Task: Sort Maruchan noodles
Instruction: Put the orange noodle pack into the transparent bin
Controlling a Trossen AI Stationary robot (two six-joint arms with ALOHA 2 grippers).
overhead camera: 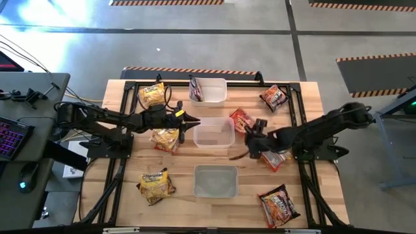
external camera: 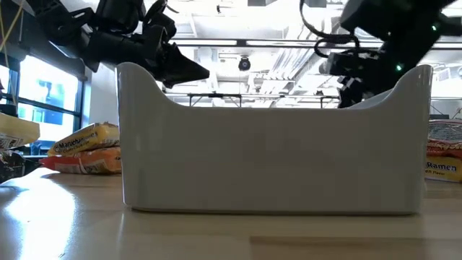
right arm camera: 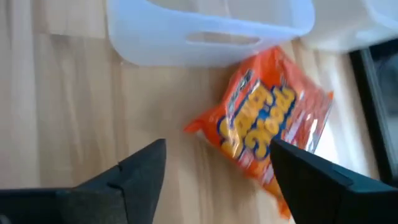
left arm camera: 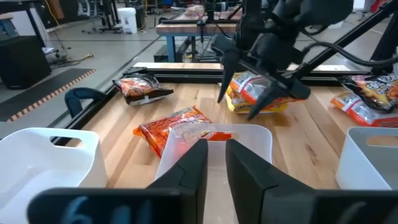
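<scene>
My right gripper (right arm camera: 214, 171) hangs with its fingers spread wide and empty, just over the wood beside the middle tub (overhead camera: 214, 133). The red packet (right arm camera: 267, 127) lies flat on the table right ahead of the fingertips, touching nothing of mine, close against the tub's handled wall. Its long axis runs slantwise across the line between my fingers, so I judge the wrist needs a turn before I come down on it. My left gripper (left arm camera: 214, 163), fingers nearly together and holding nothing, sits at the tub's other side, farther from this packet, so the right arm is the nearer one.
</scene>
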